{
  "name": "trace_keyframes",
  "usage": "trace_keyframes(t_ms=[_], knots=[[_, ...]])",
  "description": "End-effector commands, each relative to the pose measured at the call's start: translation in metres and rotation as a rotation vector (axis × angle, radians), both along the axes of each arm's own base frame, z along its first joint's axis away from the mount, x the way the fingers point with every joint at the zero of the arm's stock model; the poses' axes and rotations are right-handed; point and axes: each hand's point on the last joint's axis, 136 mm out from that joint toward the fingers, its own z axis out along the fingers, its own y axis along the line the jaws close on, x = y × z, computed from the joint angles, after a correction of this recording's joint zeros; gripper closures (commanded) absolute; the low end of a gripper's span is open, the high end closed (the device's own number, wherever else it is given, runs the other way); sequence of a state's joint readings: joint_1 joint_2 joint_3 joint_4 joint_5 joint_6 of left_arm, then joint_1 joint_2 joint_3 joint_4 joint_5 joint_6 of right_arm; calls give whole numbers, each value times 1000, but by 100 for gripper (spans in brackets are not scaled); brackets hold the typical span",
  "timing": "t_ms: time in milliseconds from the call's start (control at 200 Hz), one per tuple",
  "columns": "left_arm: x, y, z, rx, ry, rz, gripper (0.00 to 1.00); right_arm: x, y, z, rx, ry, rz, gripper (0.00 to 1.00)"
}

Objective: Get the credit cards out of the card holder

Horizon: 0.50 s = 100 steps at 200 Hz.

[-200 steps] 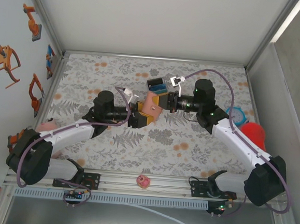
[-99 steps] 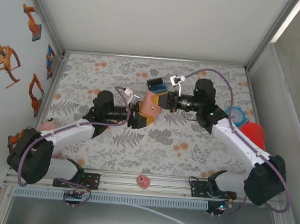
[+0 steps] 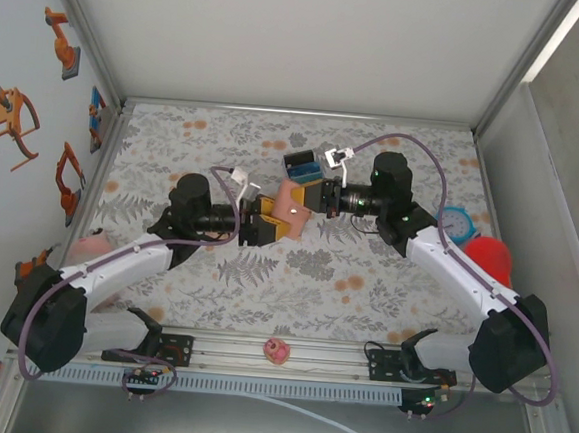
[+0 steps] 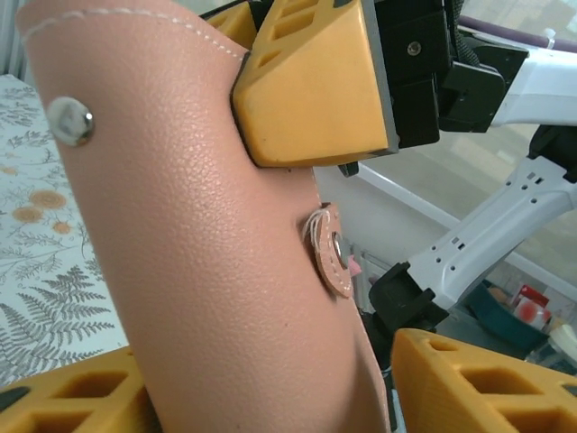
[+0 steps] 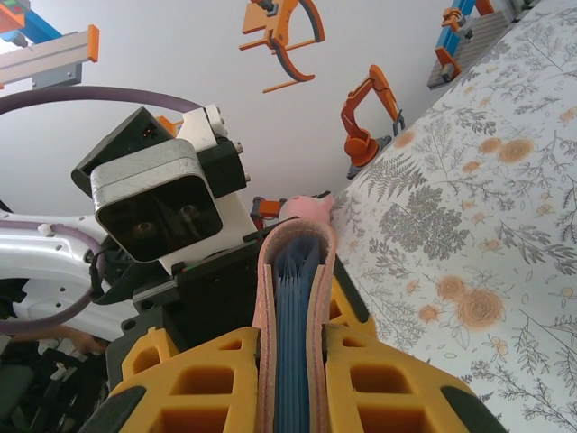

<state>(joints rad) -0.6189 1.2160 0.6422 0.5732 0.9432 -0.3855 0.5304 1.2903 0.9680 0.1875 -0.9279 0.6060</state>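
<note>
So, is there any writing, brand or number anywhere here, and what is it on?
No text can be read anywhere.
On the card holder: no brand, just plain leather, stitching and snap studs.
On the small blue clock: dial too small to read.
On the wall stickers: orange robot-arm pictures, no words.

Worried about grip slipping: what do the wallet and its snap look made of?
Wallet: tan leather or imitation leather, matte, judging by its fine pebbled grain and white edge stitching. Snap: likely metal, polished; it is silvery with bright reflections.
</note>
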Motion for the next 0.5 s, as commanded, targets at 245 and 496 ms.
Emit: trace_keyframes(t_ms=[245, 496], knots=[[-7, 0, -2, 15, -15, -35, 74, 3, 1, -4, -3, -1, -4, 100], [-3, -3, -6, 29, 1, -24, 83, 13, -2, -12, -44, 29, -69, 100]])
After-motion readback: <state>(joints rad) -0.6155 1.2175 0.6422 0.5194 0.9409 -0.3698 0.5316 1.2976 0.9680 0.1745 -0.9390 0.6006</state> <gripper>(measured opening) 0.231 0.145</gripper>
